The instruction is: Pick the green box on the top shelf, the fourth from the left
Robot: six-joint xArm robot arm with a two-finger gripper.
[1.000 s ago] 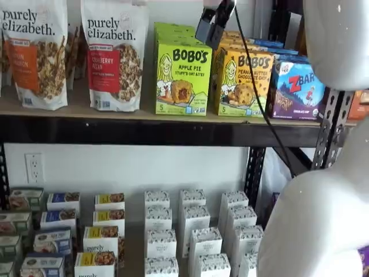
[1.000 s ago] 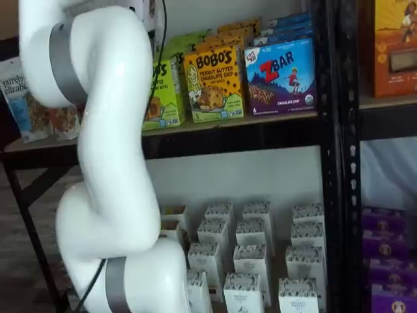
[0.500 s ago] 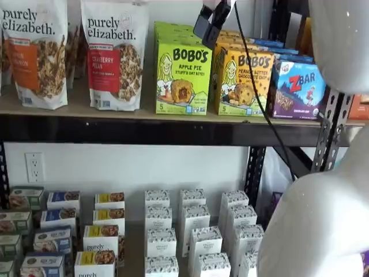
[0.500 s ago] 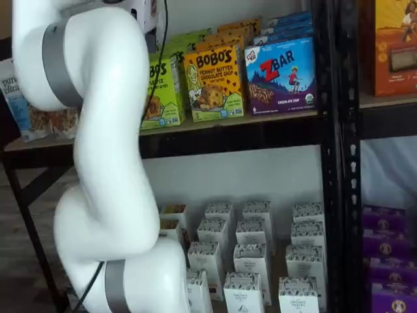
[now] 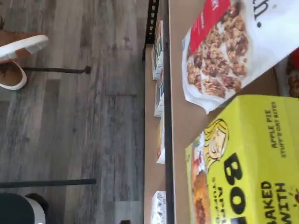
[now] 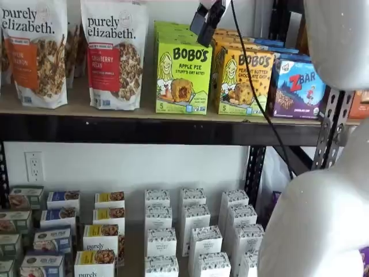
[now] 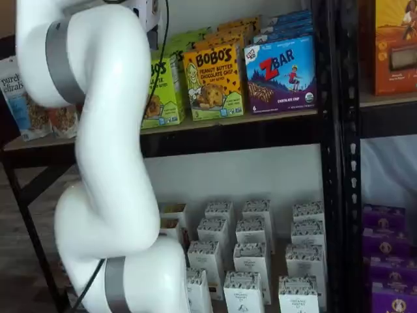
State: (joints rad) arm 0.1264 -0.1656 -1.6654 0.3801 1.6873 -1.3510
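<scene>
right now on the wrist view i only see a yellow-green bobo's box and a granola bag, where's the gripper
Observer: In a shelf view the gripper hangs from the top edge, over the upper right corner of the green box. I cannot tell whether it touches.
Operator: open or shut
Observer: Open, with a gap between the black fingers and nothing in them.
Operator: what's on the box's other side from the bag
Observer: An orange-yellow Bobo's box stands close beside it on the top shelf, and a blue ZBar box comes after that.
</scene>
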